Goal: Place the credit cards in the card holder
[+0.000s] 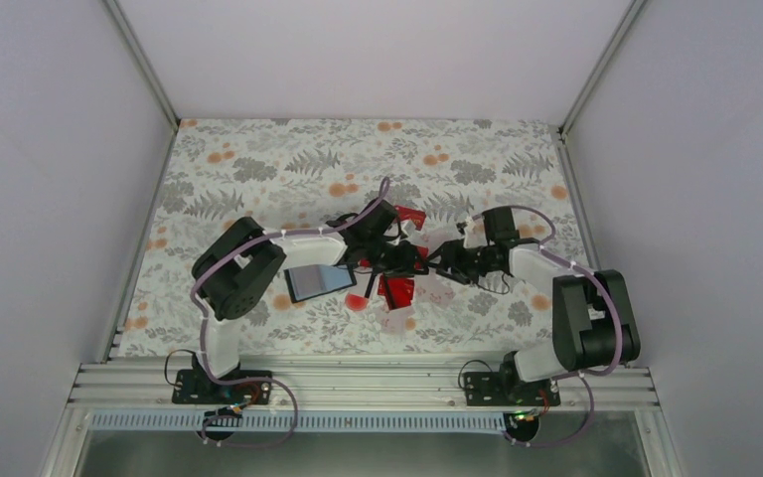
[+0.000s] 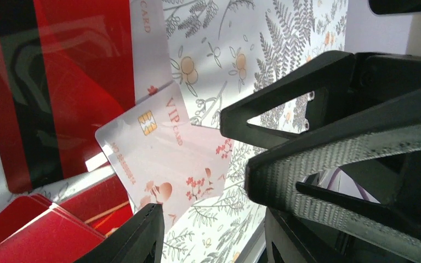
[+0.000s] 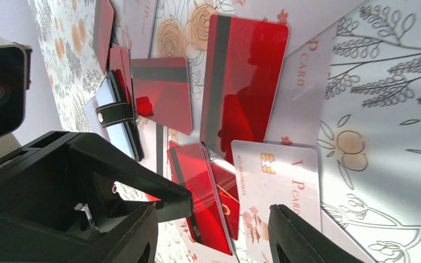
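Both grippers are partly open and hold nothing. The left gripper [image 2: 211, 244] and the right gripper [image 3: 214, 238] hang low over the pile of cards [image 1: 395, 290] in the middle of the counter [image 1: 258, 149]. The holder [image 1: 320, 281] lies just left of the pile in the top view, shiny face up, and no gripper touches it.

Here is what I think could go wrong. The cards lie flat and partly on top of each other, so a finger could slip off an edge, or lift two cards at once. The pale card [image 3: 279, 186] sits half over a red one, and the striped card [image 3: 246, 87] touches its neighbours, so pulling one may drag the others. The two grippers are very near each other and could bump. Nothing pins the holder, so a card pushed at it could just shove it away.

Some things are hard to see. From the top, the arms cover much of the pile, so I cannot count the cards. In the right wrist view, red cards stand right against the holder at the upper left, and I cannot tell if they are inside it. The big red card at the upper left of the left wrist view is cut off by the frame
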Controlling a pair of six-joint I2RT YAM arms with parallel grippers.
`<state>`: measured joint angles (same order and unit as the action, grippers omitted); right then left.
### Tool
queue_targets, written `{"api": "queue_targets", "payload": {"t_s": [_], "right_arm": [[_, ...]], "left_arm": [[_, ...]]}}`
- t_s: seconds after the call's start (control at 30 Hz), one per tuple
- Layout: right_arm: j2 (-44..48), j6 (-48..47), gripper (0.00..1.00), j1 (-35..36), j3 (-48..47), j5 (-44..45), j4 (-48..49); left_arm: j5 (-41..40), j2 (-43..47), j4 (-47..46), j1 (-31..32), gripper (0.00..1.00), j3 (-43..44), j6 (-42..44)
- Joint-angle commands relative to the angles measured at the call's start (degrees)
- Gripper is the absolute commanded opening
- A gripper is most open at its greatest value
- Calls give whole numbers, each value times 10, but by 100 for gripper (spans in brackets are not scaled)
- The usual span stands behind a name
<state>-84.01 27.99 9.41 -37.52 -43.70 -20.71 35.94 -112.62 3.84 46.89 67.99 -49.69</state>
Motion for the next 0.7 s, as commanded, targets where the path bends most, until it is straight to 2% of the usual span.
{"api": "queue_targets", "payload": {"t_s": [0.0,0.67], "right_arm": [[-10,-16,52,52,31,-93,-106],[-19,86,52,164,53,-86,-18]], "left_arm": [[-57,48,-139,-12,48,26,14],[-107,167,-98,-13,48,-110,38]]}}
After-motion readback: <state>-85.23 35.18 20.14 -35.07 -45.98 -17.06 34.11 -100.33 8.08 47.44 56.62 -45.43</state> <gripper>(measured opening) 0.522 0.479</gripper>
